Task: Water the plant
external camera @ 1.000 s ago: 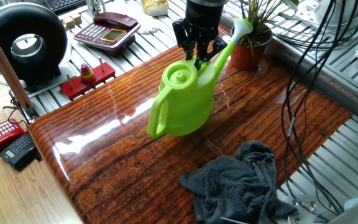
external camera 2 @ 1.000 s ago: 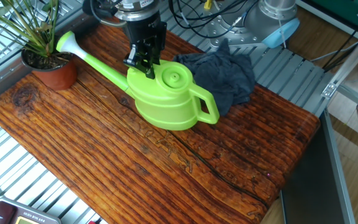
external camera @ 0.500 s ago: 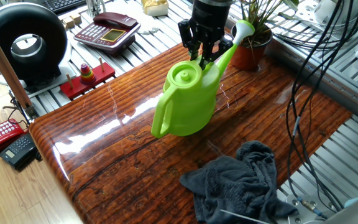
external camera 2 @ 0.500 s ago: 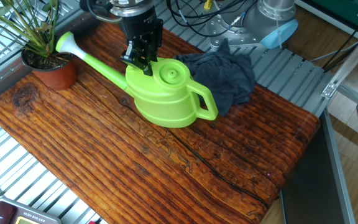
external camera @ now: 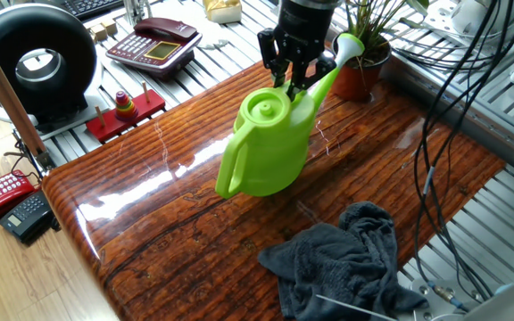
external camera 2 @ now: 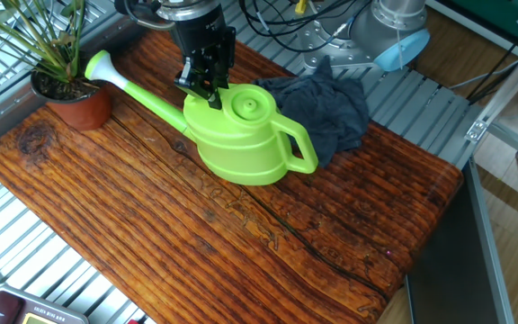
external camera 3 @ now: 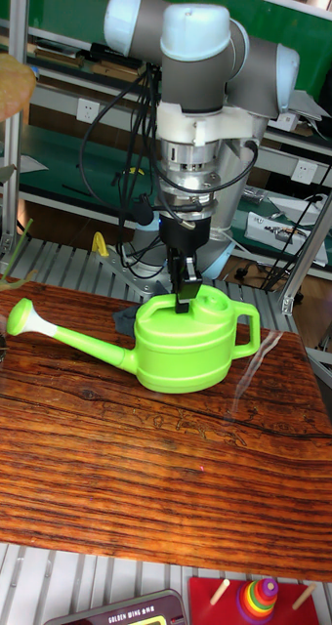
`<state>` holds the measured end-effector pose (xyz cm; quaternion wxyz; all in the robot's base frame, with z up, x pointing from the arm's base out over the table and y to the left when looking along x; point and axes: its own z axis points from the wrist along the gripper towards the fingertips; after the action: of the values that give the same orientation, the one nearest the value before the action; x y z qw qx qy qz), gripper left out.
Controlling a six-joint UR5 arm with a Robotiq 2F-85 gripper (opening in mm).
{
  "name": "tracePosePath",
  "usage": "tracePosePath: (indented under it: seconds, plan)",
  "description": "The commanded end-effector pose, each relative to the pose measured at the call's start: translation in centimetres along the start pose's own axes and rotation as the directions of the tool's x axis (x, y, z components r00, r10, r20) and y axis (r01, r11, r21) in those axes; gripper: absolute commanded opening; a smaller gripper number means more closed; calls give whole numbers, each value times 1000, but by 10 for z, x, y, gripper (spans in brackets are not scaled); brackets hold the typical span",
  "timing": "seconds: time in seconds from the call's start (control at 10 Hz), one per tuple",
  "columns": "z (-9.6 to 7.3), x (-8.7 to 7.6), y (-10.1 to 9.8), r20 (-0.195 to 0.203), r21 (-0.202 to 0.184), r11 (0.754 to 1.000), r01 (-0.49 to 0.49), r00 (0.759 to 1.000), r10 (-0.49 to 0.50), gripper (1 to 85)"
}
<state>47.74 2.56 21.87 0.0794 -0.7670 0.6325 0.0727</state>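
A lime-green watering can (external camera: 270, 147) (external camera 2: 241, 139) (external camera 3: 186, 347) hangs level at the far half of the wooden table (external camera: 177, 241). My gripper (external camera: 289, 85) (external camera 2: 207, 90) (external camera 3: 184, 301) comes straight down and is shut on the can's top bar, next to the filler lid. The long spout ends in a white rose (external camera: 351, 42) (external camera 2: 97, 65) right at the plant (external camera: 364, 53) (external camera 2: 57, 63), thin green leaves in a terracotta pot at the table's corner. I cannot tell whether the can's base touches the wood. No water shows.
A crumpled dark grey cloth (external camera: 346, 259) (external camera 2: 322, 103) lies behind the can's handle. Black cables (external camera: 435, 134) hang near the plant side. Off the wood sit a red desk phone (external camera: 154, 45), a red ring toy (external camera: 125, 109) and a black round device (external camera: 34, 62).
The gripper and can have shifted a little toward the plant, and the spout's rose has dipped slightly; little movement in the last half second.
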Motion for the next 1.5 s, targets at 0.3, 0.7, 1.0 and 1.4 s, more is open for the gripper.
tracePosePath:
  seconds: [0.3, 0.7, 1.0, 1.4]
  plan:
    - [2, 11, 6, 3, 14, 1000, -15, 1000, 15, 10]
    - [2, 4, 5, 41, 28, 999, -17, 999, 16, 10]
    - [2, -2, 2, 65, 38, 999, -16, 998, 14, 10]
    - [2, 1, 3, 55, 34, 999, -17, 998, 15, 10]
